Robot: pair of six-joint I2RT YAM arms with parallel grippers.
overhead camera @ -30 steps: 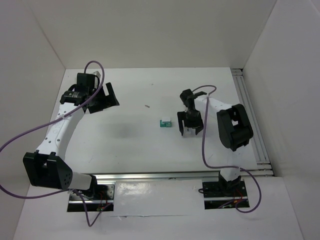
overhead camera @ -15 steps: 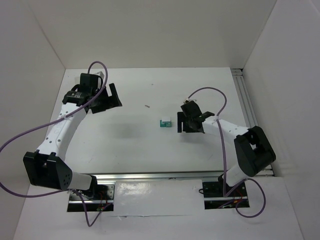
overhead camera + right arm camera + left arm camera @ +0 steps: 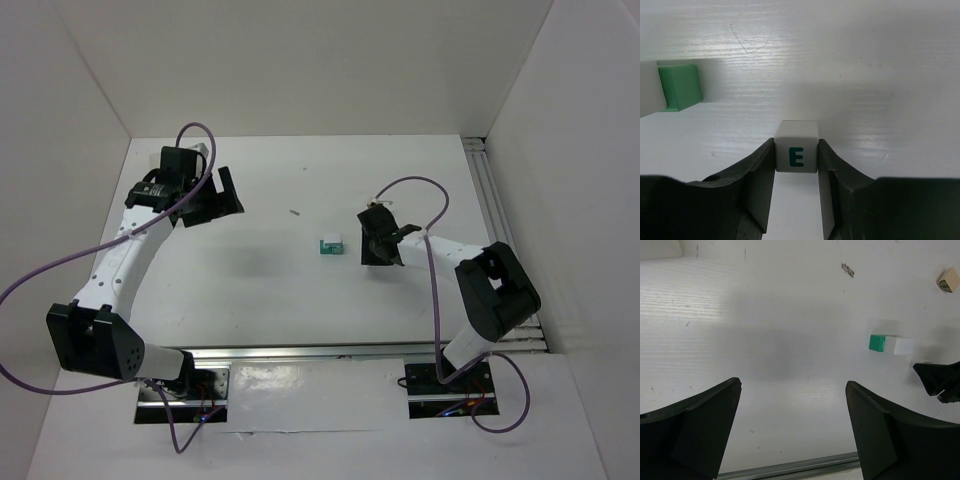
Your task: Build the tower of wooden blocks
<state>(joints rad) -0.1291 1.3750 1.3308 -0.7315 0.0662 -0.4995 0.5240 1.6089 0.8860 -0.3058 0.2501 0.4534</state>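
Right wrist: green cube (image 3: pixel 680 85) near lettered block (image 3: pixel 796 152)

Green "E" on white cube (image 3: pixel 796 150)

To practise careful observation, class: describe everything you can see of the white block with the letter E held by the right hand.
The block is a small cube, white to pale grey, looking like painted wood, with a dark green capital E on the face turned to the wrist camera. It sits upright and square, pinched on two sides by the fingers of the right hand. Whether it rests on the table is unclear. The green block stands apart.
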